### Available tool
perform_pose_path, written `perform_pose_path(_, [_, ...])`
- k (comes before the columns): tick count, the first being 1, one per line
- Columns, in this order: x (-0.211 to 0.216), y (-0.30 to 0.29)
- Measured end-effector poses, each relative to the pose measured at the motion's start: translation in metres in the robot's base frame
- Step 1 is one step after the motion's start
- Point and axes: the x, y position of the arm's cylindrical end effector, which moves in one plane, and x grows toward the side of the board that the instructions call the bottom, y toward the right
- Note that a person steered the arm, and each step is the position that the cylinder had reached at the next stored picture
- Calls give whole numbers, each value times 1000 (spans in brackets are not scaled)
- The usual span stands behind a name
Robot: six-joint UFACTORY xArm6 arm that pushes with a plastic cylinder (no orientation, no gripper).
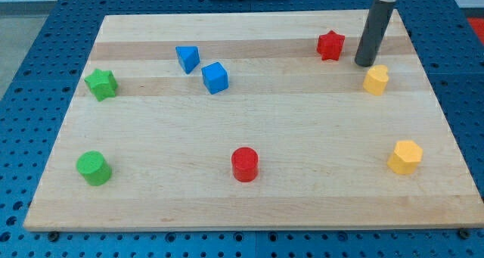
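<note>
**Rod tip standing between the red star and the yellow heart, far right of the board**

Camera view: my tip (365, 63) is resting on the wooden board (249, 137) in its far right corner area. It is sitting just to the upper left of the yellow heart block (376, 80), very close and possibly touching, though I cannot tell for sure. The red star block (330, 45) is lying near it on the left, with a small gap showing. There is no pincer on this arm, only the straight dark rod, so nothing is being held or clamped; the blocks are simply lying loose on the flat wood.

The far edge and the right edge of the board are both running close to the tip, so open room is narrow on those sides. Toward the near side the wood is lying open down to the yellow hexagon block (404, 156) by the right edge.

The middle of the board is offering the widest free stretch. The blue triangle block (187, 58) and blue cube (215, 77) are sitting close together at far left of centre. The green star block (100, 84) is lying by the left edge, the green cylinder (94, 168) at near left, and the red cylinder (244, 164) near the near edge, at centre.
</note>
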Motion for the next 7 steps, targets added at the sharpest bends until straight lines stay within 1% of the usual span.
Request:
perform_pose_path(1, [-46,-7])
perform_pose_path(2, [-49,-21])
perform_pose_path(3, [-46,-34])
perform_pose_path(7, [14,-109])
